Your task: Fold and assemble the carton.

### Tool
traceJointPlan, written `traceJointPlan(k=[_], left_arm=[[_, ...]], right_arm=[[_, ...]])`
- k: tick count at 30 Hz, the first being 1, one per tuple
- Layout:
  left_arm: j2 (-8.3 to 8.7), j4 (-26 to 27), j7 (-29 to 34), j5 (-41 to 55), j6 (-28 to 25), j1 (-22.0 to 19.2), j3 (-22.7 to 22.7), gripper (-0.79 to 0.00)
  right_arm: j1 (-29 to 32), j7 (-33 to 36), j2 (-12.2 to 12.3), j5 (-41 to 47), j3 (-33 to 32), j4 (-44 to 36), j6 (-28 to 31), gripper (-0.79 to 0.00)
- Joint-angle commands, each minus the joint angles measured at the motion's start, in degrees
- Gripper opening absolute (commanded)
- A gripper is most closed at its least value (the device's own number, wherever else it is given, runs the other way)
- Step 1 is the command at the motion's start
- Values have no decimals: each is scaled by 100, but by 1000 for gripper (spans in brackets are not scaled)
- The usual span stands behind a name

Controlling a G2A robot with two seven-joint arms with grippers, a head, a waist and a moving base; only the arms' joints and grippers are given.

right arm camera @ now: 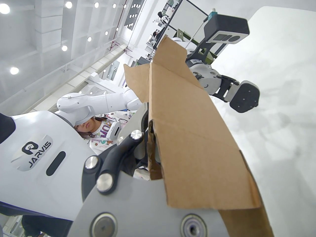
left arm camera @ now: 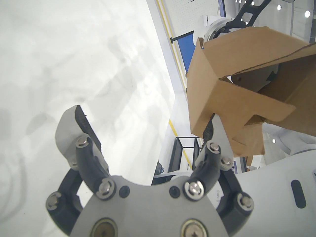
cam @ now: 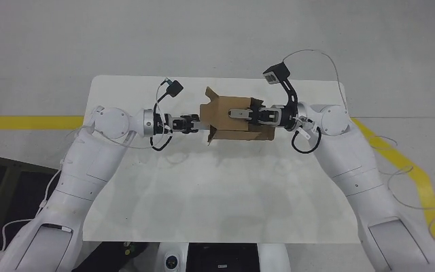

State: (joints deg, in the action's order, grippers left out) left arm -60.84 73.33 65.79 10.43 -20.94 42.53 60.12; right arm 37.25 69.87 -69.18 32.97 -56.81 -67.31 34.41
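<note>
Left hand [left arm camera: 145,114] gapes wide, fingertip [left arm camera: 217,130] against the carton [left arm camera: 237,99] (flaps loose); right hand [cam: 239,114] apparently pinches its wall.

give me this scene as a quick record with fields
carton: brown cardboard carton, partly folded, end flaps open, over the white table
right claw: shut on a carton wall
left claw: open, one finger at a flap's edge
progress: not assembled yet
</note>
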Motion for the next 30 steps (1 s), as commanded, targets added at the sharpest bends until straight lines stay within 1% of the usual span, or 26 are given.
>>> traceJointPlan(k=[1,9,30], left_arm=[[5,47,40,44,5,16,8,0],[17,175,138,178,0,27,37,0],[13,3,130,473,-18,-55,85,0]], right_arm=[[-7,-5,-6,-9,26,5,5,-785],[-39,1,-36,-9,142,52,-1,-785],[-25,157,-24,79,315,-80,-157,-785]])
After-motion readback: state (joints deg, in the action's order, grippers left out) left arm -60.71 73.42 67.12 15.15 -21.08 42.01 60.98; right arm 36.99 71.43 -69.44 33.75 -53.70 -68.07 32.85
